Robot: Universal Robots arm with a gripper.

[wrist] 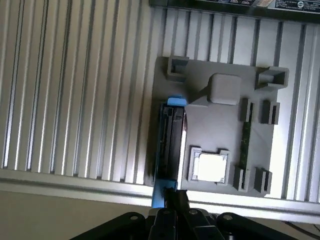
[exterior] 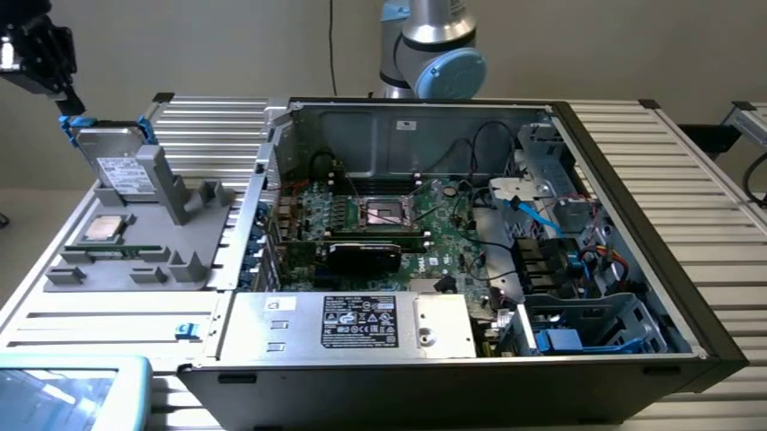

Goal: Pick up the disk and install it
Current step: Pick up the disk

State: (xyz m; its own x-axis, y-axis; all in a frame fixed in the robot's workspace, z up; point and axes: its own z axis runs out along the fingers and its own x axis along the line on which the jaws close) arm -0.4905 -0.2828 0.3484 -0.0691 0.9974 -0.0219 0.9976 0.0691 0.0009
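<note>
The disk (exterior: 120, 166) is a grey metal drive with a white label in a blue bracket. It stands on edge in the grey holder (exterior: 180, 260) at the exterior view's left, leaning against a grey post. My black gripper (exterior: 68, 106) comes down from above and is shut on the bracket's upper blue end tab. In the wrist view the disk (wrist: 172, 145) appears edge-on, with my gripper (wrist: 172, 196) pinched on its near blue tab, beside the holder (wrist: 220, 125).
A small square silver processor chip (exterior: 106, 229) (wrist: 211, 167) and a green memory stick (exterior: 114, 247) lie in the holder. The open computer case (exterior: 480, 224) fills the middle, with a drive cage (exterior: 587, 328) holding another blue-bracketed unit (exterior: 558, 341). Ribbed aluminium table surrounds everything.
</note>
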